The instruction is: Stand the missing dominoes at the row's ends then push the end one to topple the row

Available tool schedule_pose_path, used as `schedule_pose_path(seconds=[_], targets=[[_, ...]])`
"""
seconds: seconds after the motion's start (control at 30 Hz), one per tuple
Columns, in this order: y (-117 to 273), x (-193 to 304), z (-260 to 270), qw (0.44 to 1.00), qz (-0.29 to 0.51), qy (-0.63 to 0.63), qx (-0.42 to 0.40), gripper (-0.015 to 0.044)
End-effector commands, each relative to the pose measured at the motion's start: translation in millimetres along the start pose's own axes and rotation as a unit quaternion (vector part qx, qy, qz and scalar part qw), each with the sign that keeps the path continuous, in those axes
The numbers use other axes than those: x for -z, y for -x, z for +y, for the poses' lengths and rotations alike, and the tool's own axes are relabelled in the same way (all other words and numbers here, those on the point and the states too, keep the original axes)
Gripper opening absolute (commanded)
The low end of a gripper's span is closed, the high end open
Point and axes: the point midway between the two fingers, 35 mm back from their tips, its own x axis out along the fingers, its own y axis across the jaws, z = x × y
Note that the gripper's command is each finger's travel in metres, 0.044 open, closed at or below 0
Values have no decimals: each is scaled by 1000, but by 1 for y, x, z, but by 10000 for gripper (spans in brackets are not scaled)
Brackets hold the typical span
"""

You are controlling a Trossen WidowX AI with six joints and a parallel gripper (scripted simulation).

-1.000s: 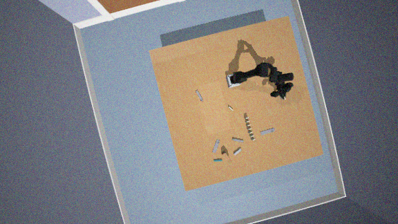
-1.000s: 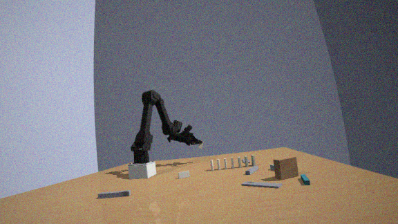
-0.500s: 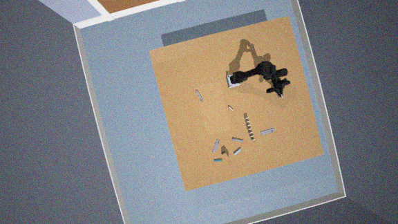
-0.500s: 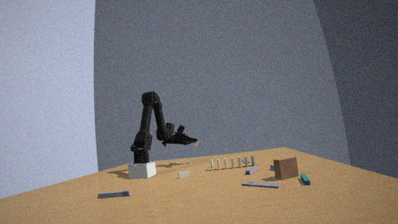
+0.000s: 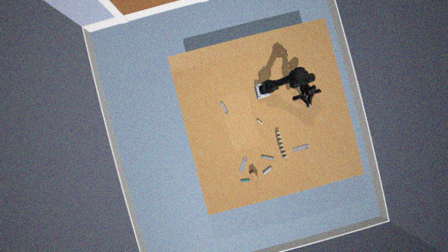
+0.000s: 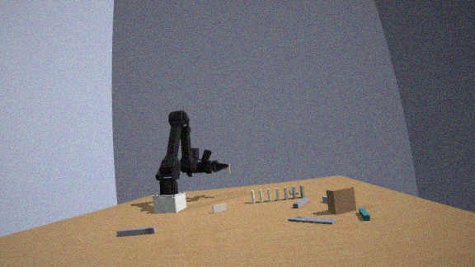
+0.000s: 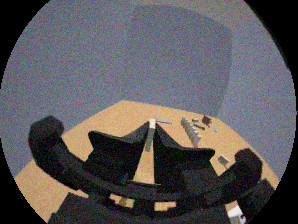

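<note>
Closed narrowly on a pale domino (image 6: 229, 168) (image 7: 152, 122) at the tips of the gripper (image 5: 308, 103) (image 6: 225, 166) (image 7: 152, 124); held clear of the table (image 6: 198, 247), apparently upright. Judged light, stiff and easily tipped; best gripped across the narrow thickness, high on the body. Farther out, noted: a loose domino (image 5: 260, 121) (image 6: 219, 208) (image 7: 223, 160), resting on a long edge, likely needing turning upright. Beyond, seven in the standing row (image 5: 280, 141) (image 6: 277, 194) (image 7: 190, 131), not to be touched. Advised: slow lowering at one end, matched spacing, straight release. Farther still: a brown block (image 5: 252, 171) (image 6: 341, 200) (image 7: 206, 120), apart from the row.
</note>
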Motion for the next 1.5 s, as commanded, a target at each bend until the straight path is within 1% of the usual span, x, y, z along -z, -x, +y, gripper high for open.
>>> schedule_pose_path(seconds=[0.0,0.7,1.47], targets=[[9,0,-17,1000,-5,-11,21,20],[10,1,-19,1000,-5,-14,24,20],[1,75,-16,1000,4,-14,27,20]])
